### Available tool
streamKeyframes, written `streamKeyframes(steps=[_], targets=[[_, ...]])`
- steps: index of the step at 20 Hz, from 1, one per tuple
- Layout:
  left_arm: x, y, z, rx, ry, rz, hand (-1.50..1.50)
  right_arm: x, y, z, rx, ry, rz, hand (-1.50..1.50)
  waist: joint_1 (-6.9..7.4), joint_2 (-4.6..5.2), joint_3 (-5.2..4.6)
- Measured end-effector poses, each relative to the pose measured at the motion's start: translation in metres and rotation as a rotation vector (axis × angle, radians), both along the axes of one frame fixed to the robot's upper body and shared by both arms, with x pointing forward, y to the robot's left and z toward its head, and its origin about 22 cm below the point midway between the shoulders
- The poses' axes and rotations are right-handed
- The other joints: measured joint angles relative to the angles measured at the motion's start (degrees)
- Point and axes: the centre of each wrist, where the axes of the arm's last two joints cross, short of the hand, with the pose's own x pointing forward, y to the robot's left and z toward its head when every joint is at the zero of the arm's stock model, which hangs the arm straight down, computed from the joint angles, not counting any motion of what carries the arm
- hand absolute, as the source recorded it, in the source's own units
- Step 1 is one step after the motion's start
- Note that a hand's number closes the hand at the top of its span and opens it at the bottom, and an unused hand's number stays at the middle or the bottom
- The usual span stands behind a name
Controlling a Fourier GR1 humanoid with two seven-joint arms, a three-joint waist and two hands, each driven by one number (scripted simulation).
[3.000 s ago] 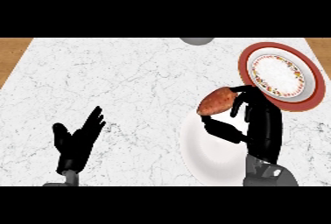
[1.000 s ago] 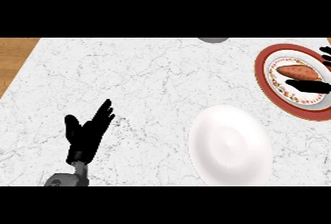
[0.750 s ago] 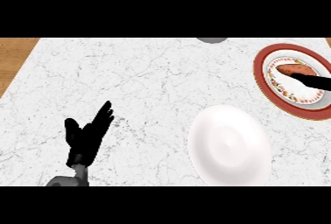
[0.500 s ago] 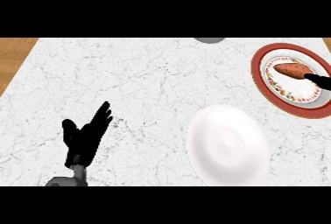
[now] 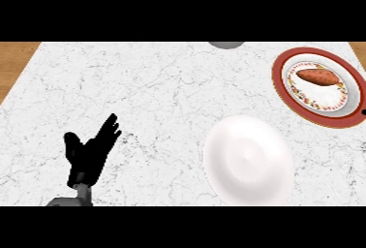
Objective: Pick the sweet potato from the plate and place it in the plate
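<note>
Left hand (image 5: 89,154) rests open at lower left, holding nothing.
Sweet potato (image 5: 319,76) lies on the red-rimmed plate (image 5: 281,85) at far right; white plate (image 5: 248,164) sits nearer on the marble surface (image 5: 143,87).

The sweet potato (image 5: 319,76) lies on the red-rimmed plate (image 5: 286,92) at upper right; a plain white plate (image 5: 248,164) sits below it; the left hand (image 5: 89,152) rests open at lower left.
</note>
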Motion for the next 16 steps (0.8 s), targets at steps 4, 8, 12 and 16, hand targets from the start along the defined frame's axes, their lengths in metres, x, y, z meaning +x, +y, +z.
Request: streamKeyframes(steps=[4, 8, 12, 16], targets=[[-0.003, 0.002, -0.002, 0.003, 0.001, 0.009, 0.0, -0.025, -0.013, -0.013, -0.014, 0.027, 0.066, -1.5, -0.54, -0.23, -0.11], [-0.002, 0.006, -0.002, 0.005, 0.007, 0.011, 0.0, -0.046, -0.025, -0.021, -0.063, 0.064, 0.105, -1.5, -0.81, -0.4, -0.09], [-0.003, 0.003, -0.004, 0.005, 0.007, 0.017, 0.0, -0.064, -0.03, -0.032, -0.101, 0.101, 0.117, -1.5, -1.09, -0.59, -0.13], [-0.004, 0.004, -0.005, 0.004, 0.004, 0.022, 0.0, -0.074, -0.031, -0.04, -0.118, 0.117, 0.114, -1.5, -1.3, -0.71, -0.16]])
